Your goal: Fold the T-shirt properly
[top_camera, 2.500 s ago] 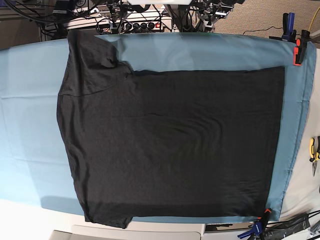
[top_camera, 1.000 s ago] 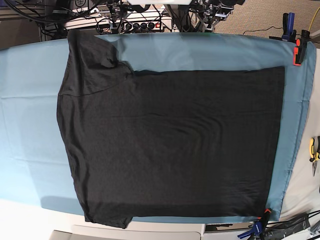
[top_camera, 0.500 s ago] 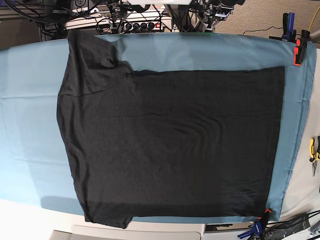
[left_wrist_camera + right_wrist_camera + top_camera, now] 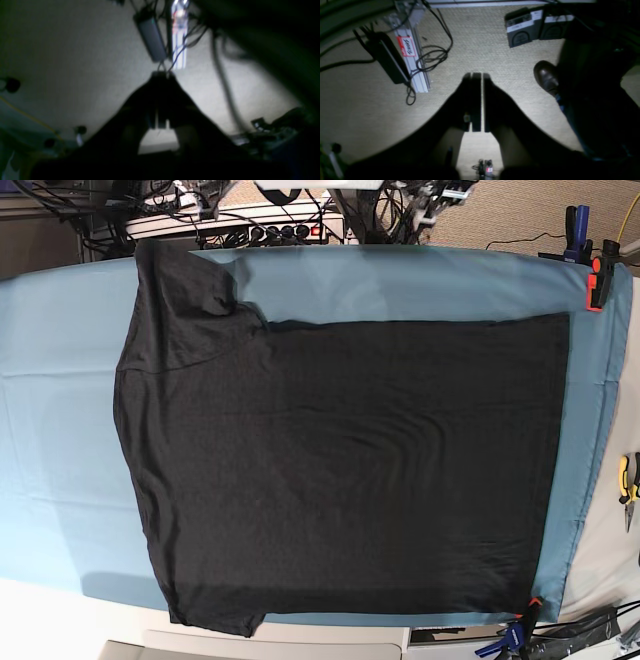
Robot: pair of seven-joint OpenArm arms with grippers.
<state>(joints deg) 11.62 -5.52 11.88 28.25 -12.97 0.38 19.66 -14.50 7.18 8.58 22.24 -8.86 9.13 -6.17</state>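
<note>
The large charcoal-black short-sleeved knit T-shirt (image 4: 340,470) lay spread flat on the teal-blue cloth sheet (image 4: 60,410) that covered the surface, its straight hem toward the base view's right and 1 sleeve reaching the far left corner. The near sleeve ran to the sheet's front edge. Faint ripples crossed its middle; no collar trim could be made out.

Both end effectors appeared, blurred, at the top edge of the base view, beyond the shirt's far edge and clear of it. The left end effector (image 4: 160,75) was closed and empty, aimed at pale floor beyond its tips, with a blurred dark box and cables ahead. The right end effector (image 4: 477,75) was nearly closed, a thin slit between the fingers, holding nothing, over woven carpet; a brown leather shoe (image 4: 546,77) sat to its right.
</note>
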